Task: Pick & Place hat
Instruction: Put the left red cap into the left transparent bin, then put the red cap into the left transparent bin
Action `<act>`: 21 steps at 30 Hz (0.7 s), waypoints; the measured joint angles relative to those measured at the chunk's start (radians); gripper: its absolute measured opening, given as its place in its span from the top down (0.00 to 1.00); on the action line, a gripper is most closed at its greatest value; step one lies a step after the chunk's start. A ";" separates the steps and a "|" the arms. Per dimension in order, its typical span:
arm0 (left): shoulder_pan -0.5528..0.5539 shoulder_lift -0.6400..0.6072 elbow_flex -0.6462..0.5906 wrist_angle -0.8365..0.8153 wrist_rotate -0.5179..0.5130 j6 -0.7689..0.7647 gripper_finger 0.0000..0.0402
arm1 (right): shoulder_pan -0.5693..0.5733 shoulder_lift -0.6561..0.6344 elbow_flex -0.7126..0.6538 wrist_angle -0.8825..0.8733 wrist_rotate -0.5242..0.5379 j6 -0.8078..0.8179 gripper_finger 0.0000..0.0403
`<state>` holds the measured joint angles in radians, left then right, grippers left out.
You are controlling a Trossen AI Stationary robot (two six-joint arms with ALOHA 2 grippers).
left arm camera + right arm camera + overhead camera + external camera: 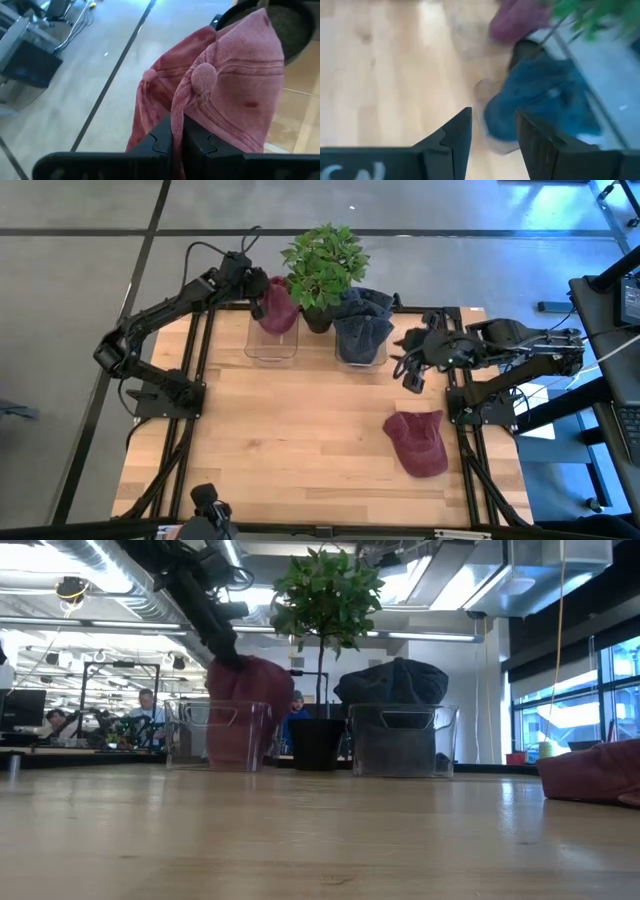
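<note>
Maroon hat [277,307] pinched in left claw [258,297], hanging into clear bin [271,345] below. Right claw [409,366] released, beside blue hats [362,320]; second maroon hat [417,442] on surface [290,440].

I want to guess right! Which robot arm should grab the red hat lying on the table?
Probably the right. Its gripper is open and empty, near the loose red hat. The left gripper already pinches another red hat over the clear bin.

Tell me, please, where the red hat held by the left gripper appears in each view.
High view: red hat over the left clear bin, beside the plant.
Low view: hat hanging into that bin, left of the plant.
Left wrist view: fills the centre, pinched.
Right wrist view: blurred, far off.
Shared landmark: the plant.
</note>
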<state>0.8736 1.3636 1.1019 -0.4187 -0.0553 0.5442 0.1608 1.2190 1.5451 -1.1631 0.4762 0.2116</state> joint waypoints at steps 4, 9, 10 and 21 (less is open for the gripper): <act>-0.001 0.000 0.000 -0.010 -0.020 -0.030 0.94 | 0.000 0.002 -0.063 -0.029 -0.113 0.056 0.62; -0.001 0.000 0.000 -0.011 -0.024 -0.125 0.91 | -0.015 0.002 -0.176 -0.032 -0.209 0.121 0.62; -0.001 0.000 0.000 -0.012 -0.025 -0.141 0.89 | -0.017 0.001 -0.197 -0.032 -0.222 0.125 0.62; -0.003 -0.026 0.000 -0.055 -0.042 -0.140 0.65 | -0.048 0.001 -0.360 -0.036 -0.368 0.155 0.43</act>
<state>0.8708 1.3381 1.1015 -0.4737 -0.0975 0.4042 0.1132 1.2198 1.1853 -1.1990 0.1083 0.3664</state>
